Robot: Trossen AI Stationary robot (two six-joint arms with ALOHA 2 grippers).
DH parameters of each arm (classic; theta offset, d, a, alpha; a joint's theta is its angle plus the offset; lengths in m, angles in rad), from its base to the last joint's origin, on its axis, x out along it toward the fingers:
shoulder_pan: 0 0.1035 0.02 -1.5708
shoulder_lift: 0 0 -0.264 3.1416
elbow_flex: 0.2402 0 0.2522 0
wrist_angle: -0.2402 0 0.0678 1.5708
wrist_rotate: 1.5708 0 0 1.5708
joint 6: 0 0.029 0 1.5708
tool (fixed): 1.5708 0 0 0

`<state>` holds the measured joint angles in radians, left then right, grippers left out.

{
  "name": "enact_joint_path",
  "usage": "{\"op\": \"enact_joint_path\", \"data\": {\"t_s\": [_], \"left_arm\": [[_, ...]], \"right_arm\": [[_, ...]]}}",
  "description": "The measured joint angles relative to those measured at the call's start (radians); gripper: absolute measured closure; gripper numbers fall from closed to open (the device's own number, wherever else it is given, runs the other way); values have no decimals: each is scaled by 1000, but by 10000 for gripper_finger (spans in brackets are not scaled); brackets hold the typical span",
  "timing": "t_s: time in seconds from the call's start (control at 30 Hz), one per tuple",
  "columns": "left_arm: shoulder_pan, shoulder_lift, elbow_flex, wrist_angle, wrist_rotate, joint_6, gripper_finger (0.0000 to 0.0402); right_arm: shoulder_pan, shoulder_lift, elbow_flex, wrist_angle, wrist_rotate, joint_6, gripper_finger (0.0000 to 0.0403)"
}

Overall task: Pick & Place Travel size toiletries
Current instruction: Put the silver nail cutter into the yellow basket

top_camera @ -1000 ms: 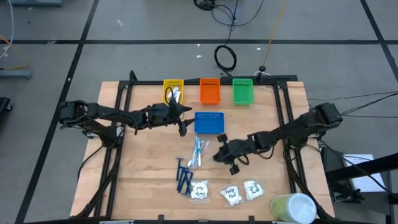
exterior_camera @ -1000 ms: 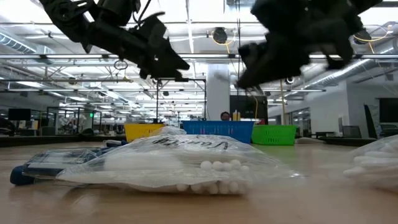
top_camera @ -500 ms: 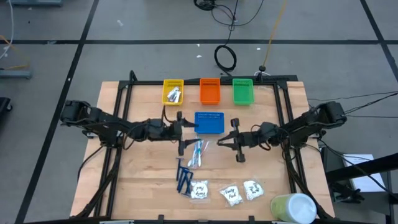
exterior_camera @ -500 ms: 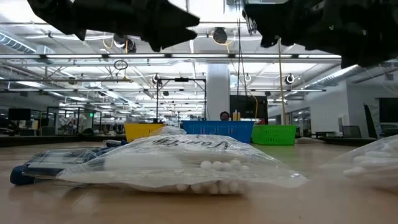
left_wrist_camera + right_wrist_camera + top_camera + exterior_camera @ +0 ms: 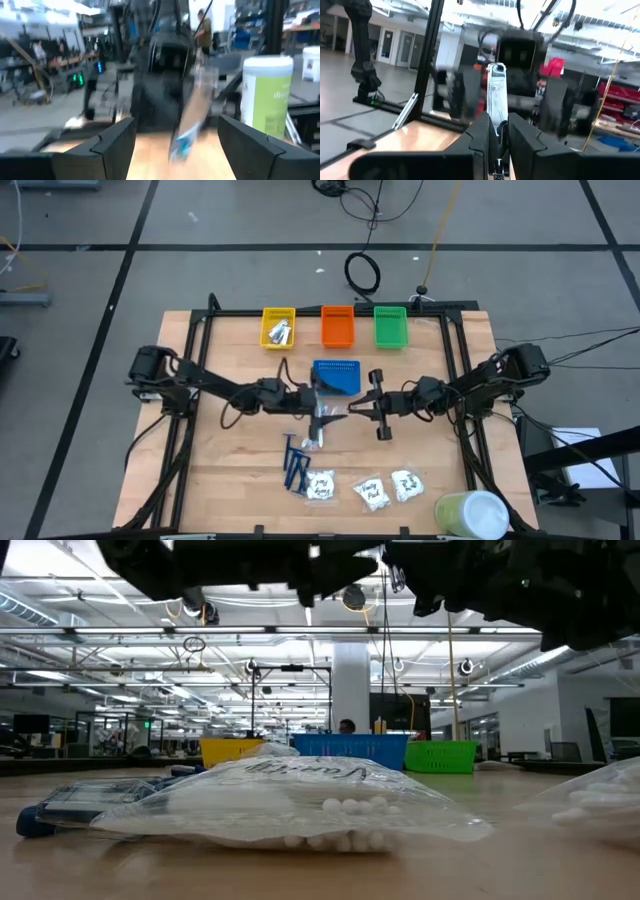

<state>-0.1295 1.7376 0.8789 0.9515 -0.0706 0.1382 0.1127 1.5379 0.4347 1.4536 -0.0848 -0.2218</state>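
The right gripper (image 5: 498, 131) pinches a thin, shiny silver packet (image 5: 496, 95) upright (arm stretched level over mid-table); the left gripper (image 5: 172, 131) gapes over slim light-blue-and-white sticks (image 5: 318, 430)

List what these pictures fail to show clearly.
- Left claw, high view: too small to read its fingers; its tip hides part of the stick pile.
- Stick, left wrist view: blurred, print unreadable.
- Right claw, right wrist view: shut on a silvery packet; the fingers hide its lower part.
- Razors, low view: mostly hidden behind the sachet.
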Motion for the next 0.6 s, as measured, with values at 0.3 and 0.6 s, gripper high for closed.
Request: {"op": "enact_joint_path", "data": {"t_s": [0.3,0.6], "left_arm": [[-4,36,54,-14,2,63,131],[-9,34,54,-9,28,94,164]], "right_arm": [[0,0,-2,-12,-2,-8,369],[0,0,-2,-29,-2,-15,369]]}}
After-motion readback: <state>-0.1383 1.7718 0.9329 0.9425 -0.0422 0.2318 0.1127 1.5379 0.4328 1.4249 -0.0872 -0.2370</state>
